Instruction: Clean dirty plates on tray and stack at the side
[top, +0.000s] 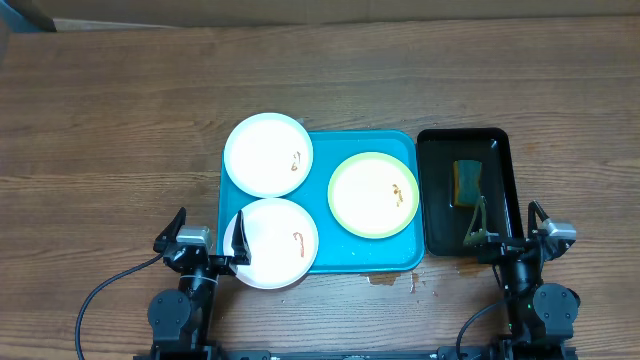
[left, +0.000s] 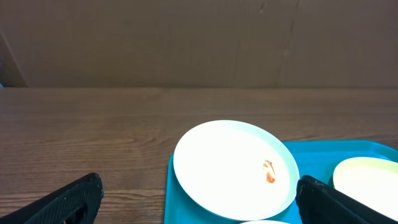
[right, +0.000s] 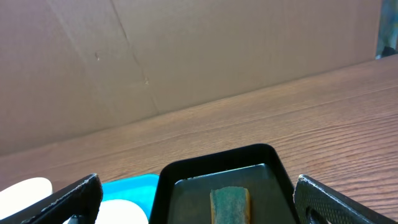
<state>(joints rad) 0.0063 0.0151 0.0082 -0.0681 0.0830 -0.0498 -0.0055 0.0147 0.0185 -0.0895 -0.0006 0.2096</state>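
Turquoise tray (top: 320, 148) sits mid-table (top: 120, 120) with all three plates on it. Far white plate (top: 262, 152) is at the tray's back-left corner and overhangs the rim, with a small reddish smear toward its right side. Near white plate (top: 275, 245) is at the front-left and hangs over the near edge, also smeared. Yellow-green rimmed plate (top: 368, 200) lies flat on the tray's right half, apart from both white ones, with a brownish smear right of centre.

Black tray (top: 500, 160) sits just beside the turquoise one on its right, holding a green sponge (top: 466, 183).

Left gripper (top: 208, 228) is at the tray's front-left. Its fingers (left: 68, 202) are spread wide and hold nothing. From overhead the inner finger overlaps the near white plate's left part; whether it touches is hard to tell.

Right gripper (top: 507, 225) is at the near end of the black tray. Its fingers (right: 62, 202) are also wide apart and empty, with the sponge ahead between them.
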